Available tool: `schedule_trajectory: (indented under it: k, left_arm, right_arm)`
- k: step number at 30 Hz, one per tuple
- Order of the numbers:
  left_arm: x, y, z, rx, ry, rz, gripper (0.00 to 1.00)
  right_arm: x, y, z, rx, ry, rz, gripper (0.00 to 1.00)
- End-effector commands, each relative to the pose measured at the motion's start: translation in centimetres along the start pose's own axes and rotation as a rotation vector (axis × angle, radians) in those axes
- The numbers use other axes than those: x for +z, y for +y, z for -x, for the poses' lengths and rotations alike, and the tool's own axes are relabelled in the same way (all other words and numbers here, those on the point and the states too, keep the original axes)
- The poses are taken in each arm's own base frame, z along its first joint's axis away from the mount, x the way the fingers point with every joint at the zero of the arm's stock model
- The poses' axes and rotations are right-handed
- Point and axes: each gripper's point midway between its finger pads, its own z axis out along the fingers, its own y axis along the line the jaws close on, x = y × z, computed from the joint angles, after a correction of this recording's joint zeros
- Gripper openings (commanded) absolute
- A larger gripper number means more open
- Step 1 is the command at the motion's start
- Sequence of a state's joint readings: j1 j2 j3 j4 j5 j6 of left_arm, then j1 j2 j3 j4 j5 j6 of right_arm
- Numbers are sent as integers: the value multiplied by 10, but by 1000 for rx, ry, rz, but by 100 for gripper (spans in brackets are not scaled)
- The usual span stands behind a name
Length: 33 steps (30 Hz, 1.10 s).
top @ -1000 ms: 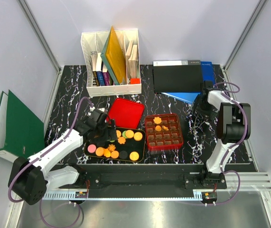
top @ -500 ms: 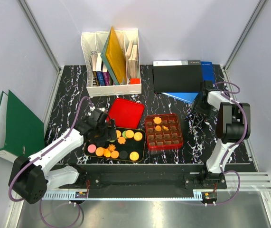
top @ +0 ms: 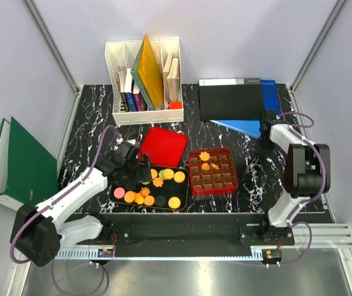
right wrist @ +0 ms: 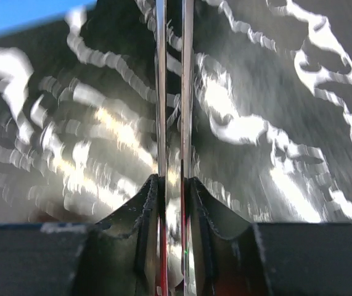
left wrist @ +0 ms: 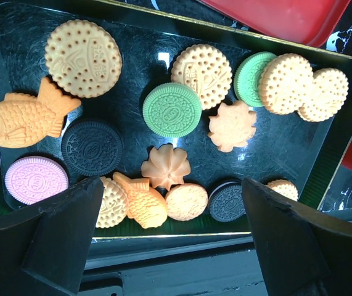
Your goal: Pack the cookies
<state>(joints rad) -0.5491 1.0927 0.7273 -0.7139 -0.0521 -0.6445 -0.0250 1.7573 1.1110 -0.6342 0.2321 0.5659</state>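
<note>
many cookies (left wrist: 172, 110) within tray (left wrist: 132, 73), left fingers (left wrist: 61, 237) apart

I logged on the black marbled table (top: 89, 148): white book rack (top: 145, 115), black binder (top: 231, 102) overlapping blue folder (top: 240, 126), red lid (top: 163, 147), red gridded tin (top: 191, 172), black tray (top: 185, 185).

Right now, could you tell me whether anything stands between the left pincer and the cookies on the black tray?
Nothing visible does. The left pincer is open above the black tray, and the cookies lie uncovered right below it. The red lid lies beside the tray, not over it.
</note>
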Motion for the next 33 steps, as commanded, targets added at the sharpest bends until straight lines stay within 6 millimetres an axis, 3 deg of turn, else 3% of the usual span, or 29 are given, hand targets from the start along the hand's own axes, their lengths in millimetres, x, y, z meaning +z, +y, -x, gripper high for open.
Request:
schedule_trajectory:
  k: [1,2,3,5,10,12,16,18,19,21,22,24,26,29,33]
  left_arm:
    - [-9,-10,17,4,-58,-29,97]
    - [-9,-11,17,3,-59,-30,97]
    - [-9,-11,18,2,-60,-29,97]
    - [-10,-11,19,2,-64,-29,97]
    - [-9,-9,19,0,-69,-23,97]
    - [-9,-9,19,0,-70,-19,98]
    - [-8,-9,21,-5,-62,-6,98]
    - [-8,-10,23,-12,-57,0,98]
    - [-7,-9,24,-19,-53,8,98]
    - [-9,-8,27,-32,-61,18,98]
    - [-10,-6,30,-40,-74,27,98]
    - [-15,-3,36,-54,-99,36,98]
    - [-20,2,41,-68,-132,53,98]
    - [-29,10,48,-95,-176,84,98]
    - [-38,26,51,-150,-219,136,99]
  right_arm:
    - [-75,23,21,-42,-157,103,25]
    - [-98,36,23,-59,-194,167,19]
    - [-109,42,23,-63,-205,200,0]
    - [-137,57,14,-96,-210,303,0]
    - [-181,74,-18,-237,-218,480,0]
    - [-209,88,-44,-349,-195,635,0]
    - [-253,97,-82,-493,-200,800,0]
    - [-267,101,-100,-569,-178,855,0]
    - [-277,103,-119,-641,-147,875,0]
    - [-270,103,-141,-742,-102,818,0]
    - [-269,97,-166,-826,-41,787,0]
    - [-261,98,-181,-887,-13,715,0]
    - [-258,98,-210,-957,58,698,0]
    - [-264,105,-242,-1054,87,708,0]
    - [-269,110,-267,-1147,110,712,4]
